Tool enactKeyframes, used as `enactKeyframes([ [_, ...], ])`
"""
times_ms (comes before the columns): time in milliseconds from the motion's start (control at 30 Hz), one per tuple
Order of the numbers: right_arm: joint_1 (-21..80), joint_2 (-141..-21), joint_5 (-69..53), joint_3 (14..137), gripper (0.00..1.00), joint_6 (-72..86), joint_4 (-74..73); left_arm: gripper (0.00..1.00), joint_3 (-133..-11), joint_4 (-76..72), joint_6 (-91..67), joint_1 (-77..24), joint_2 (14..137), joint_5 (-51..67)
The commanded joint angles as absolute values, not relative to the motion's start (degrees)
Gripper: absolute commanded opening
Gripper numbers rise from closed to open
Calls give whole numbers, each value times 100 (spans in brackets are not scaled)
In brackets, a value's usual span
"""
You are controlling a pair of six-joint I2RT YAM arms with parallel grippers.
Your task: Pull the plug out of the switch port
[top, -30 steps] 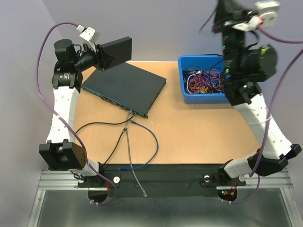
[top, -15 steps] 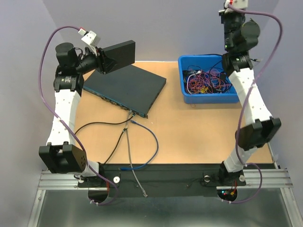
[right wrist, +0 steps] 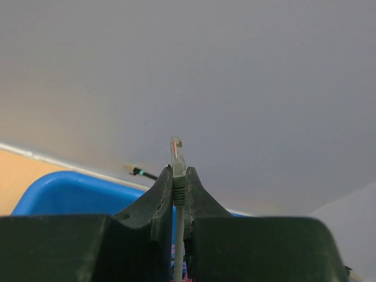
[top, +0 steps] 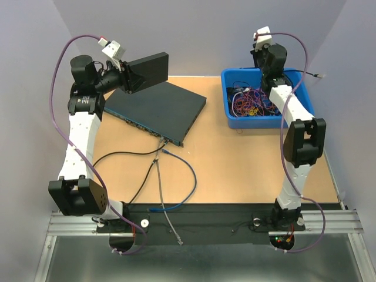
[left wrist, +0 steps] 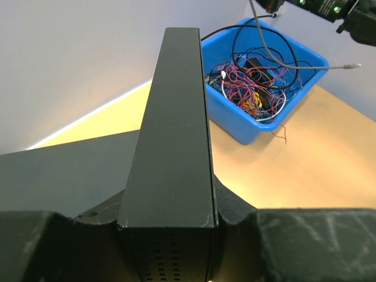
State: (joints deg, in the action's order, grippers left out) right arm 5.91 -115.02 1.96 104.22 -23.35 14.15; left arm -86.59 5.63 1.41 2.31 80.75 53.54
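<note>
- The right gripper (right wrist: 178,176) has its jaws pinching a grey cable's RJ45 plug (right wrist: 176,153), held up over the blue bin (top: 254,121) at far right.
- The left gripper (left wrist: 169,218) has its jaws clamped on a black box (left wrist: 176,111) above the far-left end of the network switch (top: 158,108), which lies on the surface (top: 247,164).

Soft, even light — faint shadows, sharp frames.

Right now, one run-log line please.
left jaws: shut on black box | right jaws: shut on grey plug, by blue bin | switch: on table, cables at front edge
</note>
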Motion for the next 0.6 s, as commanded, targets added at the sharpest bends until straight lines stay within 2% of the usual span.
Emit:
enactKeyframes([
  [0,606,-11688,-193,10494,0,-2031,1267,0,-8701,-149,88,211,7708,5546],
  [167,598,-12032,-816,10397,1,-1697,696,0,-8675,-193,44,220,7708,5572],
  [267,615,-12120,-792,10415,1,-1451,493,0,-8649,-185,35,211,7699,5607],
  [367,615,-12041,-668,10362,41,-1240,413,0,-8596,-211,26,185,7725,5616],
  [400,624,-11945,-633,10362,65,-1178,361,0,-8552,-237,18,176,7734,5616],
  [467,633,-11831,-371,10354,81,-1117,256,0,-8508,-272,18,132,7769,5616],
  [533,659,-11620,-150,10319,92,-1020,237,0,-8455,-290,18,79,7778,5607],
  [567,668,-11541,-36,10310,94,-976,203,0,-8446,-299,18,70,7787,5599],
])
